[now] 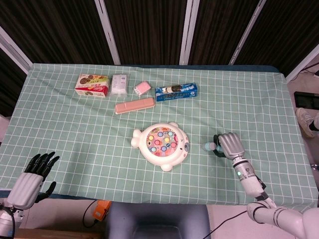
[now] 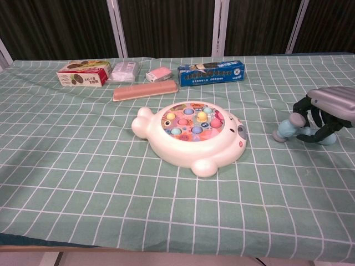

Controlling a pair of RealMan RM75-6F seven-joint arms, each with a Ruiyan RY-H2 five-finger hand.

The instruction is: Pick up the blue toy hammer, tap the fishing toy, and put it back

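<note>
The white fish-shaped fishing toy (image 1: 162, 143) (image 2: 191, 136) lies in the middle of the green checked cloth, its round face set with several coloured knobs. To its right lies the light blue toy hammer (image 1: 210, 146) (image 2: 284, 129), low on the cloth. My right hand (image 1: 230, 145) (image 2: 324, 113) sits over the hammer's handle, its dark fingers (image 2: 306, 119) curled around it. The handle is mostly hidden under the hand. My left hand (image 1: 34, 178) hangs at the table's near left edge, fingers spread, holding nothing; the chest view does not show it.
Along the far side stand a snack box (image 1: 91, 85) (image 2: 82, 73), a white packet (image 1: 119, 83), a small pink box (image 1: 142, 88), a long pink case (image 1: 134, 105) (image 2: 145, 91) and a blue box (image 1: 176, 92) (image 2: 211, 72).
</note>
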